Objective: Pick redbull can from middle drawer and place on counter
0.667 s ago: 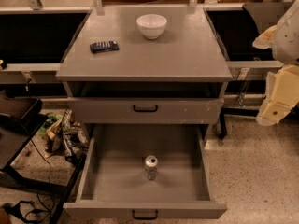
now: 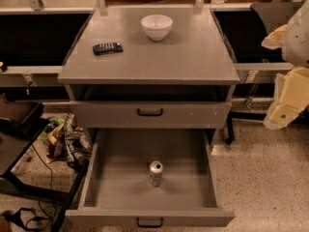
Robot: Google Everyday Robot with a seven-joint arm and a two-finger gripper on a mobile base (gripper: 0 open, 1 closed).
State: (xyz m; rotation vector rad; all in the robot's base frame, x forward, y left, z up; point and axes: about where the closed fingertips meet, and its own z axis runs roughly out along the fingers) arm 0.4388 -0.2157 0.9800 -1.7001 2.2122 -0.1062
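The tool (image 2: 288, 100), state unclear, hangs far right of the redbull can (image 2: 156, 172) in the middle drawer (image 2: 120, 180).

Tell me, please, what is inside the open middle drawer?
Only the redbull can stands upright on the bare floor of the middle drawer. Its rearmost part lies under the upper drawer front, so it is hidden. The gripper hangs at the right, outside the drawer.

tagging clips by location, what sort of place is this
Probably a lab or workshop, not a home: a grey metal drawer cabinet on a speckled hard floor, a heap of clutter at its left, and the robot's hand at the right edge.
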